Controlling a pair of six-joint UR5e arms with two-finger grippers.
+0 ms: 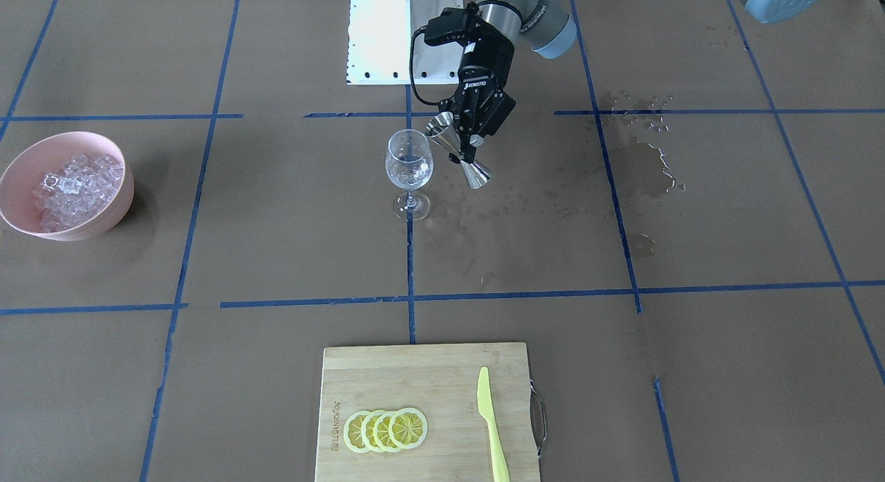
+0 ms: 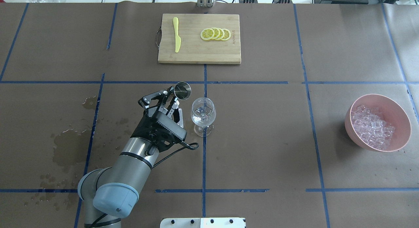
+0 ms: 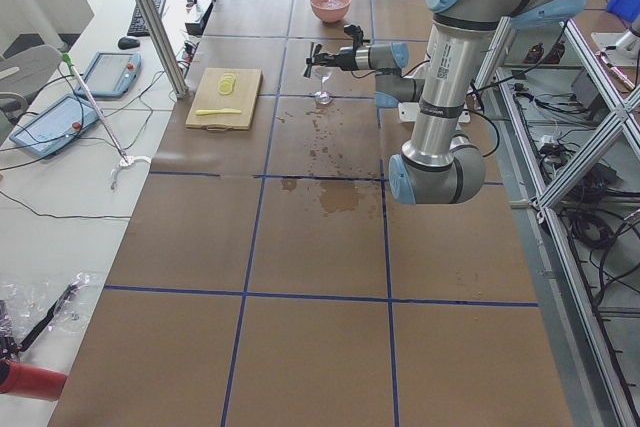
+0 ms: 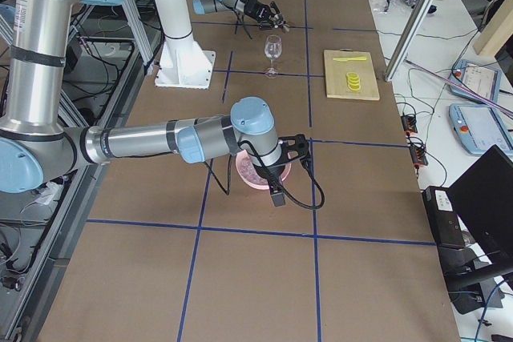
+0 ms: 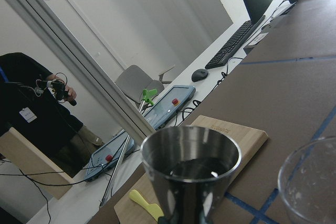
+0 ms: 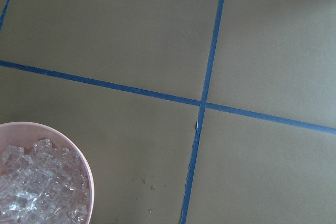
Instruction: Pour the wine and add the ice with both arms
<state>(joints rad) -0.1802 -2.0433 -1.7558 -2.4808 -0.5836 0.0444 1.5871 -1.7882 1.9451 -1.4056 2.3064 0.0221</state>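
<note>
Nearby, wine glass (image 1: 409, 165) stands beside the jigger (image 1: 459, 149) (ice (image 1: 77, 186) well apart).

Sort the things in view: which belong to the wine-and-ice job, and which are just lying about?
In the job: left gripper, shut on the jigger; wine glass; ice in the pink bowl.
Lying about: cutting board, lemon slices, yellow knife, wet patch.
</note>
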